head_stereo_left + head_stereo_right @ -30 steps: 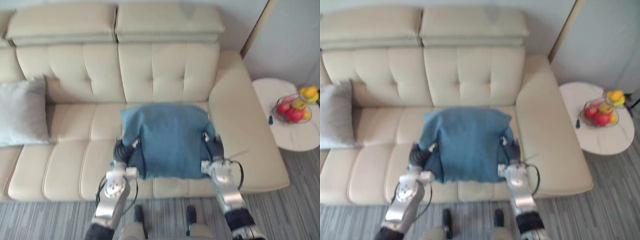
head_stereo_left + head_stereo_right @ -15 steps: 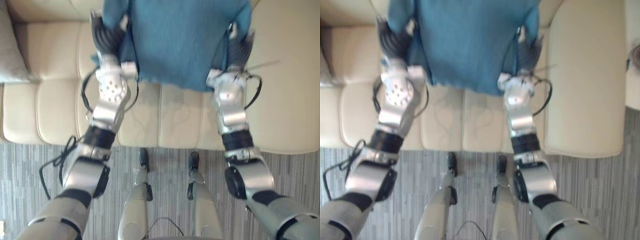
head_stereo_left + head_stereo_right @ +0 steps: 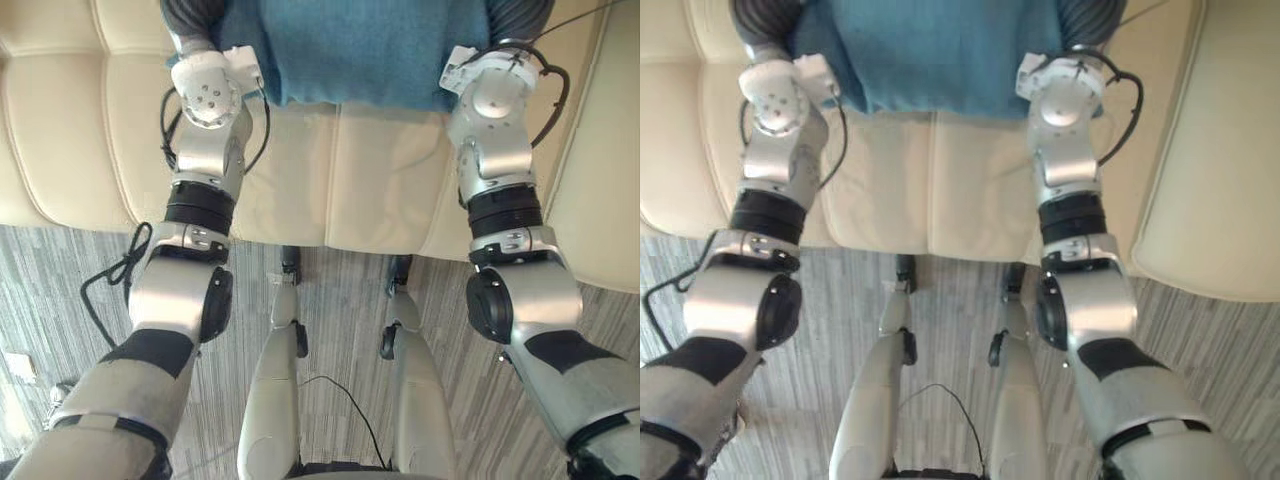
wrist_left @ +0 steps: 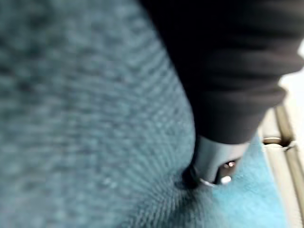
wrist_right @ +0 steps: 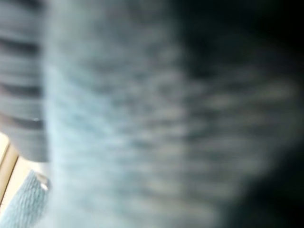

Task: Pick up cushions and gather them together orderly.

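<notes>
Blue cushion (image 3: 360,50) between both hands at the front of the sofa (image 3: 340,170).
Head views: cushion sits at the top edge of the frame, over the cream seat, its lower hem just above the seat's front cushions. Left hand (image 3: 188,12) is against the cushion's left side, right hand (image 3: 522,12) against its right side; both show their dark ribbed covers. Left wrist view: the dark cover lies pressed close into the blue weave (image 4: 85,118). Right wrist view: blue fabric (image 5: 118,118) very close, blurred. Grip of either hand: cannot tell whether open or closed. Grey striped carpet (image 3: 60,290) lies below the sofa front.
</notes>
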Tool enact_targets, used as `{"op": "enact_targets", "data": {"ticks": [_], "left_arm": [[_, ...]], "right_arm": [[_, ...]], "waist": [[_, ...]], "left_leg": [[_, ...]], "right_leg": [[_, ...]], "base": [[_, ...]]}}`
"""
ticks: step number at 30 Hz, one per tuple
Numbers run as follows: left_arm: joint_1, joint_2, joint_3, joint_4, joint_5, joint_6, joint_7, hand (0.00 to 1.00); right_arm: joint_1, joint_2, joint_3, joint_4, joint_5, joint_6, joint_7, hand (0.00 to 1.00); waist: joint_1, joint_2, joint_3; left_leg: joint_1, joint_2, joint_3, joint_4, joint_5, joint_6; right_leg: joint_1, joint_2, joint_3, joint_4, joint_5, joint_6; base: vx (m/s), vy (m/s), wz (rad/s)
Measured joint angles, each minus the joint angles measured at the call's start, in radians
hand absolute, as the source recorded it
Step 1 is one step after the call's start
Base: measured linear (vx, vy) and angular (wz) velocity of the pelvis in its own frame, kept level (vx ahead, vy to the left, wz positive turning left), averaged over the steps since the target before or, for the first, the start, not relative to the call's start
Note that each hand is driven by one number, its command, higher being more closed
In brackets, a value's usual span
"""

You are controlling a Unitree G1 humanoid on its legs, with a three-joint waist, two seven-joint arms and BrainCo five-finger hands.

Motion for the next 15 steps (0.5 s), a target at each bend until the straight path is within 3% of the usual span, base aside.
{"op": "enact_targets", "data": {"ticks": [6, 10, 15], "left_arm": [[0.227, -0.027, -0.004, -0.083, -0.004, 0.001, -0.037, 0.00], [0.389, -0.021, -0.014, -0.215, -0.042, -0.001, -0.063, 0.00], [0.657, 0.001, -0.022, -0.408, -0.081, -0.017, -0.118, 0.00]], "right_arm": [[0.158, 0.009, 0.033, -0.049, 0.014, 0.003, 0.033, 0.00], [0.332, -0.002, 0.048, -0.241, 0.014, -0.003, 0.067, 0.00], [0.671, -0.010, 0.047, -0.456, 0.015, -0.025, 0.152, 0.00]], "waist": [[0.002, 0.000, 0.000], [0.003, -0.001, -0.001], [0.003, -0.009, -0.008]], "left_leg": [[0.033, 0.015, 0.001, 0.000, -0.002, -0.001], [0.098, 0.016, 0.011, 0.000, -0.005, -0.004], [0.261, 0.012, 0.016, 0.000, -0.052, -0.001]], "right_leg": [[-0.028, 0.004, 0.004, 0.130, -0.063, -0.011], [-0.004, 0.001, 0.017, 0.198, -0.090, -0.014], [0.119, -0.006, 0.016, 0.284, -0.170, -0.021]], "base": [[0.00, 0.000, 0.00], [-0.02, -0.027, -0.05], [-0.02, -0.066, 0.02]]}}
